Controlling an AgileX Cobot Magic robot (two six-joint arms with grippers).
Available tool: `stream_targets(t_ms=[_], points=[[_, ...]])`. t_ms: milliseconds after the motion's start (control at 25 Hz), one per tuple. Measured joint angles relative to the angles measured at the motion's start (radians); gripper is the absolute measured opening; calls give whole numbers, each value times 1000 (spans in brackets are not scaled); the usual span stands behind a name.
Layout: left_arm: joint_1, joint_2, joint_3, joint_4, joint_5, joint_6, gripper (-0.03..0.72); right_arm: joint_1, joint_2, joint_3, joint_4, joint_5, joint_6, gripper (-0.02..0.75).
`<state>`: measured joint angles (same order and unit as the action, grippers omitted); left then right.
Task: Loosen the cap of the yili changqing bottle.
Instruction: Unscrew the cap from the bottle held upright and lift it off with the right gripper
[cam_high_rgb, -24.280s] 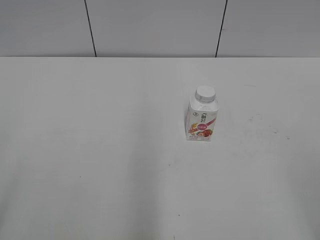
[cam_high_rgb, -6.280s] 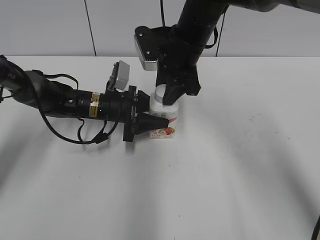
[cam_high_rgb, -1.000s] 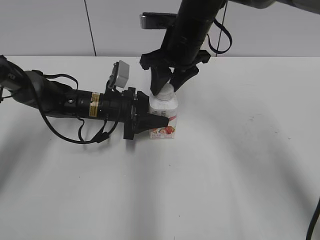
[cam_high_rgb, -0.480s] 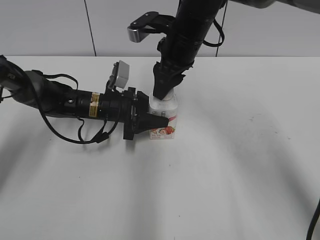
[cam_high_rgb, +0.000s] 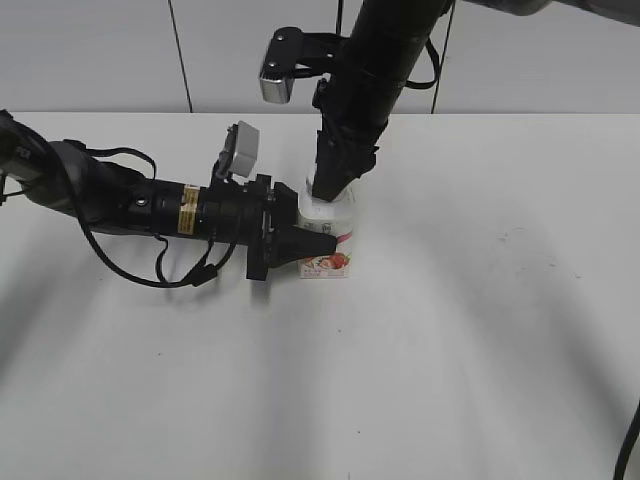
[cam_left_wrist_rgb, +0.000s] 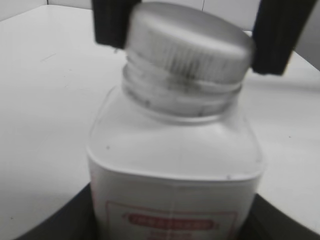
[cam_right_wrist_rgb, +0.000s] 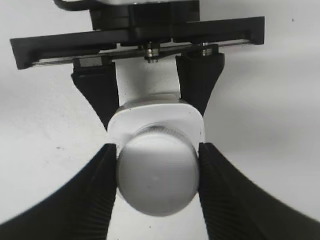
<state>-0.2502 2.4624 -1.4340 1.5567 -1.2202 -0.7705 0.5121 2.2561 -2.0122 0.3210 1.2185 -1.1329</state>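
White plastic fills both my wrist views: the yili changqing bottle (cam_high_rgb: 327, 240) stands upright on the pale desk (cam_high_rgb: 480, 330), a little left of the middle in the exterior view, its pink-red label facing the camera.

Against the picture from half a second ago, my right arm has turned further about its own axis. The grey camera block on its wrist has swung a little to the right and now sits closer to the arm. A second ago my right fingers were seen side by side on the cap; now they appear edge-on as one narrow dark wedge pointing straight down at the neck. The bottle itself and my left arm have not shifted.

My right claw (cam_right_wrist_rgb: 158, 175) comes down from above and is clenched on the cap (cam_right_wrist_rgb: 157, 176): the ribbed pads (cam_right_wrist_rgb: 100, 185) press against its left and right sides, with the jaws standing about half spread, as wide as the cap. The cap still sits on the neck.

My left claw (cam_high_rgb: 318, 245) reaches in level from the left and grasps the bottle's body, one dark finger (cam_high_rgb: 305, 243) across the front of the label. From my left wrist, the bottle's shoulder (cam_left_wrist_rgb: 175, 145) fills the view, and the right claw's fingers (cam_left_wrist_rgb: 280, 35) flank the cap above.
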Motion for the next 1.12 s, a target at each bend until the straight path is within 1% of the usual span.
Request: stream_targets(t_ms=[320,1120], points=[[0,0,-1,2,0,0,370,0,-1,0,1,4,-147,389],[0,0,-1,2,0,0,370,0,-1,0,1,4,-157,387]])
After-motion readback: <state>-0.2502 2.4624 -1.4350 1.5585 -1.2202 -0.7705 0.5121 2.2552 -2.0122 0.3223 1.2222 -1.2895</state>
